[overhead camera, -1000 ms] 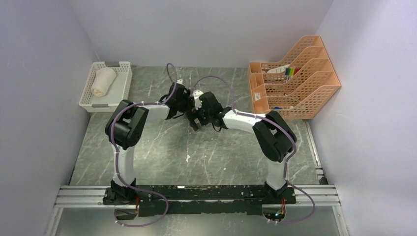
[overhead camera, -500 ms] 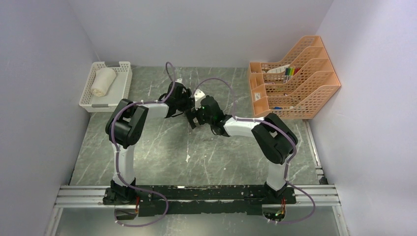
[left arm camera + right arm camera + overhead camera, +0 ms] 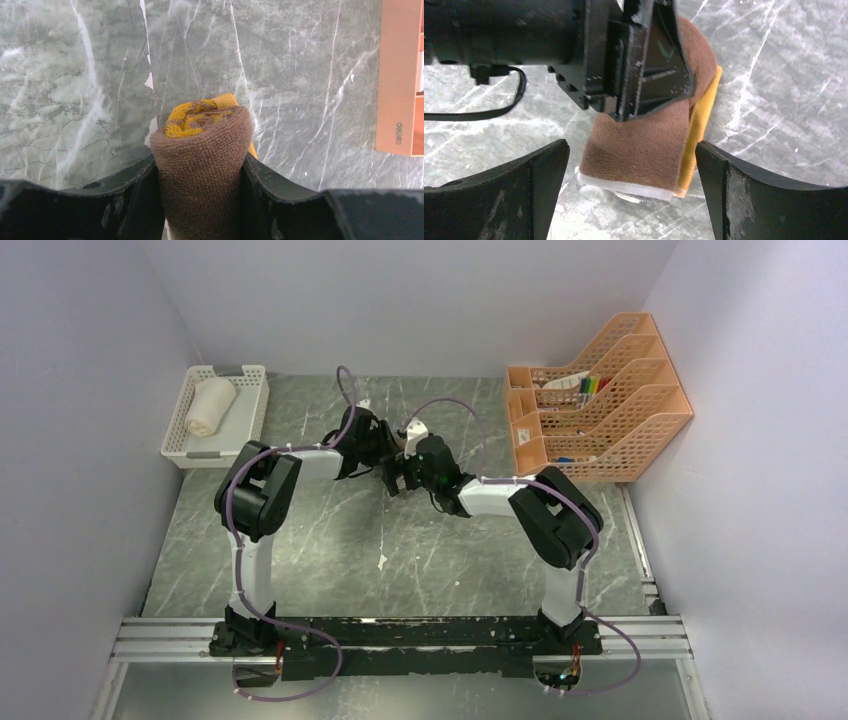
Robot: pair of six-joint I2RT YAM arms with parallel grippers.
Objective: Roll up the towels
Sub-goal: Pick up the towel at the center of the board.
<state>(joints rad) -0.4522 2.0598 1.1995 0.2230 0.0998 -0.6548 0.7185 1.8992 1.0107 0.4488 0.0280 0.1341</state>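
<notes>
The brown towel (image 3: 202, 165), rolled into a tight cylinder with its mustard-yellow reverse showing at the far end, is clamped between the black fingers of my left gripper (image 3: 200, 170). It hangs just above the marble table. In the right wrist view the roll's near end (image 3: 644, 145), with a white hem, sticks out below the left gripper's finger (image 3: 649, 65). My right gripper (image 3: 631, 195) stands open, one finger on each side of that end and neither touching it. The cream-white towel (image 3: 210, 405) lies rolled in the white basket (image 3: 255, 390). From the top, both grippers meet mid-table (image 3: 395, 468).
An orange file organiser (image 3: 590, 410) with pens and papers stands at the back right; its edge (image 3: 400, 75) shows in the left wrist view. The white basket sits at the back left against the wall. Grey walls close in three sides.
My right gripper has shifted slightly up and turned. The left arm has stayed still, keeping its grip.
</notes>
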